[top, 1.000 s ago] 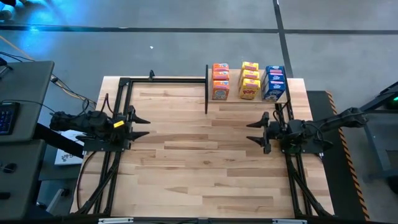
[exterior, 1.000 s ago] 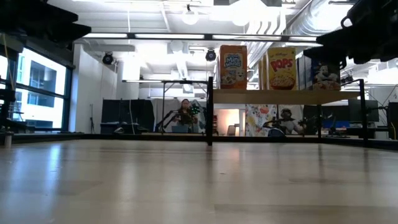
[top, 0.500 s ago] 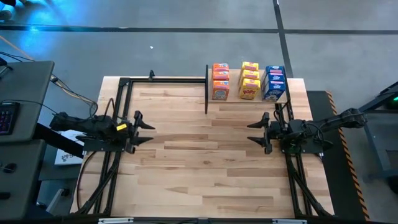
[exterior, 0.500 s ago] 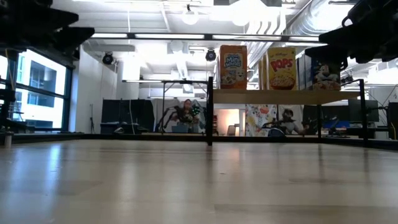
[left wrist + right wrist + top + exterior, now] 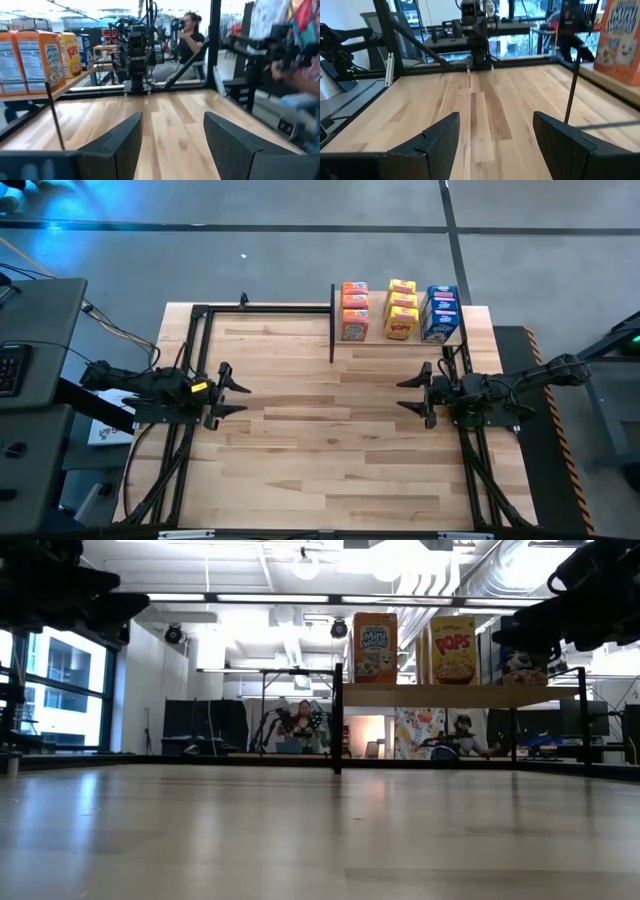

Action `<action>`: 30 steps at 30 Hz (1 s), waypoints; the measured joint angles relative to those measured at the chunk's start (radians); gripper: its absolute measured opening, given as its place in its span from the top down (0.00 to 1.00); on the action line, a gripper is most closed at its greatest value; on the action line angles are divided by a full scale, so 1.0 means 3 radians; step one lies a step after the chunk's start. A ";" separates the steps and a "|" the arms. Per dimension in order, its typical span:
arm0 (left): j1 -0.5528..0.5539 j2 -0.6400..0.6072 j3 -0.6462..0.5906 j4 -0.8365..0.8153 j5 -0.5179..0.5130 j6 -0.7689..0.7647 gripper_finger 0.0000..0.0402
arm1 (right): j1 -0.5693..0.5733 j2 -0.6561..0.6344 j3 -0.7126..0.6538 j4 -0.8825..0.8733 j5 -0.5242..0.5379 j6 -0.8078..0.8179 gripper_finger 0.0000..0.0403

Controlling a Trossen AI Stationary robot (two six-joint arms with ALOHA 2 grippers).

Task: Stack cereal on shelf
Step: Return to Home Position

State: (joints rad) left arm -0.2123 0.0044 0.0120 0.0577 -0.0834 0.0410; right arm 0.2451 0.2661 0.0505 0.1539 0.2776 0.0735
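Note:
The cereal stands in three rows on the shelf (image 5: pixel 376 328) at the table's far right: orange boxes (image 5: pixel 354 311), yellow boxes (image 5: pixel 401 309) and blue boxes (image 5: pixel 441 313). In the low view the front boxes (image 5: pixel 375 647) rest upright on the shelf board (image 5: pixel 440 695). My left gripper (image 5: pixel 243 398) hovers open at the table's left side, pointing level toward the right. My right gripper (image 5: pixel 400 393) hovers open at the right side, just nearer than the shelf, pointing level toward the left. Both hold nothing (image 5: pixel 172 120) (image 5: pixel 495 120).
Black frame rails (image 5: pixel 190 360) run along the table's left, right and far sides. The shelf's black upright (image 5: pixel 332 320) stands at its left end. Bare wooden tabletop (image 5: pixel 320 430) lies between the grippers. People (image 5: pixel 298 725) sit in the room beyond the far edge.
My left gripper has sunk a little and tipped to level, shifting slightly toward the table's middle, still open. The cereal has not moved.

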 joint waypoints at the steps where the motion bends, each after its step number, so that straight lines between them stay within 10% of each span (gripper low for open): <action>1: 0.0000 0.0000 0.0000 -0.0027 -0.0007 0.0078 0.50 | 0.0000 0.0001 -0.0001 -0.0031 0.0003 0.0030 0.39; 30: 0.0001 0.0000 0.0000 -0.0121 -0.0020 0.0279 0.50 | -0.0010 -0.0049 -0.0001 -0.0065 0.0006 0.0016 0.39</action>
State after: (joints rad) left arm -0.2119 0.0044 0.0120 0.0216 -0.0895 0.1246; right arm 0.2421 0.2512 0.0502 0.1343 0.2794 0.0784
